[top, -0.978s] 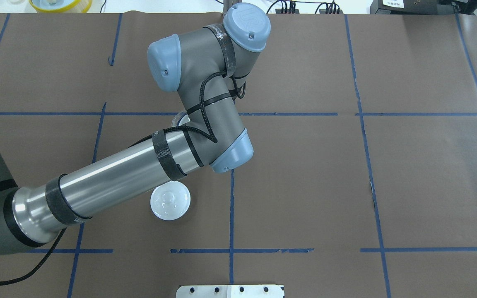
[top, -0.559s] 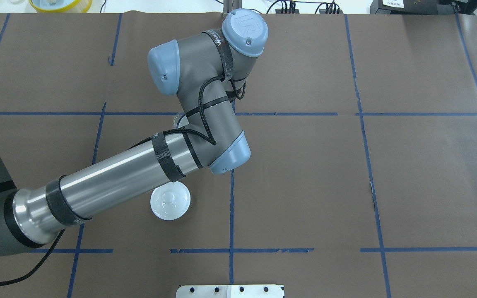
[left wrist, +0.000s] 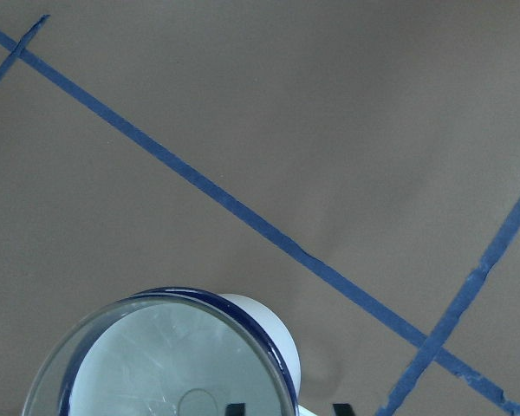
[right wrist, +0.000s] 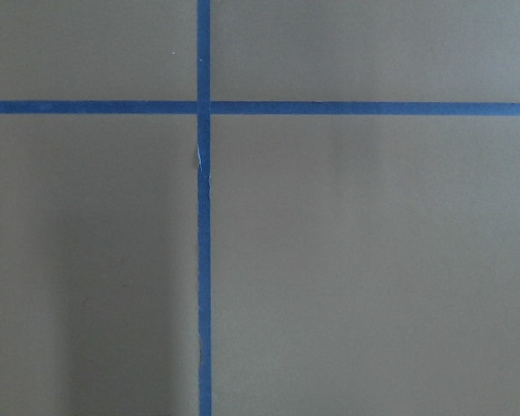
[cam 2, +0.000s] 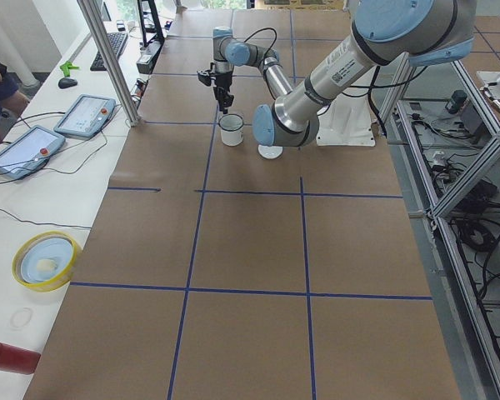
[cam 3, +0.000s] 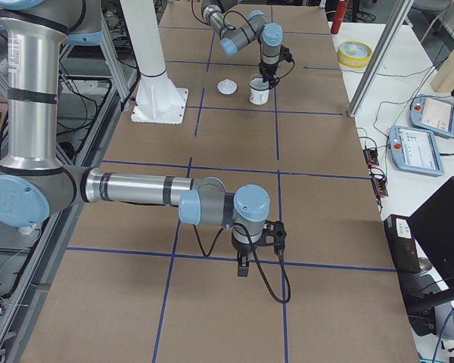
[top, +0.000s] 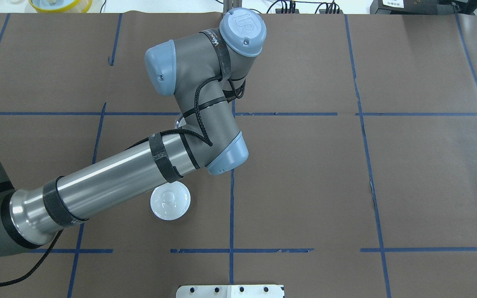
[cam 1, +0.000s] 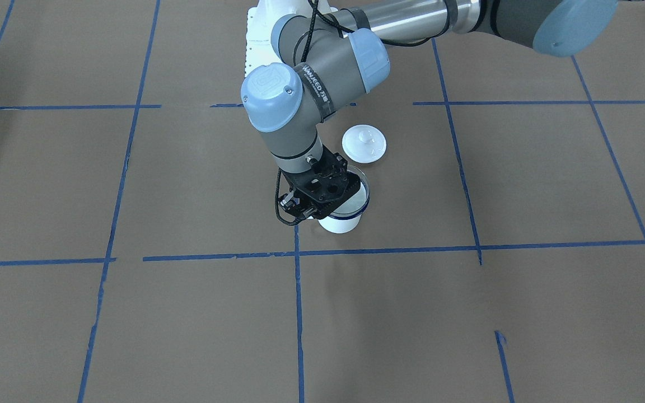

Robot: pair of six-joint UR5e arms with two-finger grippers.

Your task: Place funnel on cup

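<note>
The white cup (cam 1: 340, 224) with a dark blue rim stands on the brown table near a tape crossing. The clear funnel (left wrist: 169, 364) sits in its mouth, and its rim shows in the front view (cam 1: 360, 187). My left gripper (cam 1: 322, 204) hangs right over the cup's edge. In the left wrist view its two fingertips (left wrist: 234, 407) stand apart at the bottom edge, either side of the cup's wall (left wrist: 277, 347), so it looks open. My right gripper (cam 3: 244, 266) hovers low over bare table far from the cup; it is open.
A round white knobbed lid (cam 1: 364, 144) lies on the table just beside the cup, toward the robot's base. It also shows in the overhead view (top: 170, 200). A yellow bowl (top: 60, 4) sits beyond the far table edge. The left forearm hides the cup from overhead.
The left arm's wrist and elbow have shifted slightly to the left in the overhead view. The lid has not moved.
</note>
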